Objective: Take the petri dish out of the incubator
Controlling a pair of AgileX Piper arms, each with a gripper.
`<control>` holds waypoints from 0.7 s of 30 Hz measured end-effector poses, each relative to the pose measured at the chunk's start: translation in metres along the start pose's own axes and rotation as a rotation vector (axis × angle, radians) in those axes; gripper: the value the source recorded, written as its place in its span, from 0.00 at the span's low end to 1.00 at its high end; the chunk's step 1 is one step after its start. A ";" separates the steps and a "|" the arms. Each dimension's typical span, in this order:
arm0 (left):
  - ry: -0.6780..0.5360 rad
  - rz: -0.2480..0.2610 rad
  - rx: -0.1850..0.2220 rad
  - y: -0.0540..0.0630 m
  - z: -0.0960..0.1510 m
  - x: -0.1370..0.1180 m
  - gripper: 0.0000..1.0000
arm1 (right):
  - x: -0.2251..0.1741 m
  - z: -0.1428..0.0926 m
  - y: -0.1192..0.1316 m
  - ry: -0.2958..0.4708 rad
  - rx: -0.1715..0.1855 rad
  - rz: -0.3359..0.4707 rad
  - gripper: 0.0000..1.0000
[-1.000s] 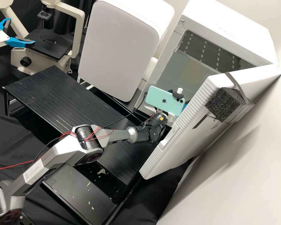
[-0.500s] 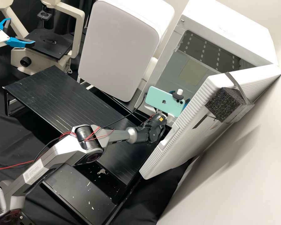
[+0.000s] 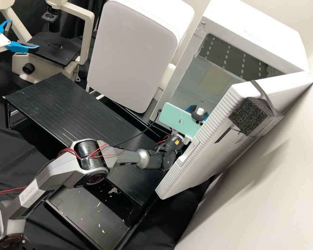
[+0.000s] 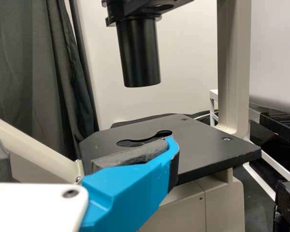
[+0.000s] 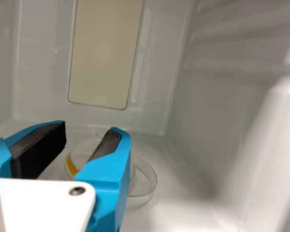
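Observation:
At the far left of the high view, my left gripper (image 3: pixel 23 34) stands open beside the microscope; in the left wrist view my left gripper (image 4: pixel 84 145) has its fingers wide apart, nothing between them. The right gripper (image 3: pixel 199 108) is at the mouth of the incubator (image 3: pixel 257 21) in the high view, partly hidden by its phone. In the right wrist view the right gripper (image 5: pixel 90 133) is open inside the incubator, above the floor. A clear petri dish (image 5: pixel 71 164) with a yellow band shows between the fingers, partly hidden by one. A clear round rim (image 5: pixel 150 193) lies beside it.
The incubator door (image 3: pixel 205 152) stands open close beside the right arm. A grey-fronted white device (image 3: pixel 128 55) is left of the incubator. The black raised platform (image 3: pixel 69 111) lies under the right forearm. A microscope stage (image 4: pixel 208 145) is by the left gripper.
The right arm has shifted down and slightly left in the high view, its phone tilting more and both blue fingers coming into sight above it. The left gripper has kept still.

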 end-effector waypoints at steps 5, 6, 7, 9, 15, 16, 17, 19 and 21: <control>0.000 0.000 0.000 0.000 0.000 0.000 1.00 | 0.000 0.000 0.000 0.001 0.000 0.001 1.00; 0.000 0.000 0.000 0.000 0.000 0.000 1.00 | 0.000 0.000 0.000 0.001 0.000 0.001 1.00; 0.000 0.000 0.000 0.000 0.000 0.000 1.00 | 0.000 0.000 0.000 0.001 0.000 0.001 1.00; 0.000 0.000 0.000 0.000 0.000 0.000 1.00 | 0.000 0.000 0.000 0.001 0.000 0.001 1.00; 0.000 0.000 0.000 0.000 0.000 0.000 1.00 | -0.003 -0.001 -0.002 -0.006 0.002 -0.009 1.00; 0.000 0.000 0.000 0.000 0.000 0.000 1.00 | -0.005 -0.001 -0.001 -0.009 0.000 -0.012 1.00; 0.000 0.000 0.000 0.000 0.000 0.000 1.00 | -0.006 -0.001 0.000 -0.010 -0.004 -0.013 1.00; 0.000 0.000 0.000 0.000 0.000 0.000 1.00 | -0.009 -0.003 0.002 -0.012 -0.006 -0.014 1.00; 0.000 0.000 0.000 0.000 0.000 0.000 1.00 | -0.013 -0.005 0.005 -0.010 -0.007 -0.010 1.00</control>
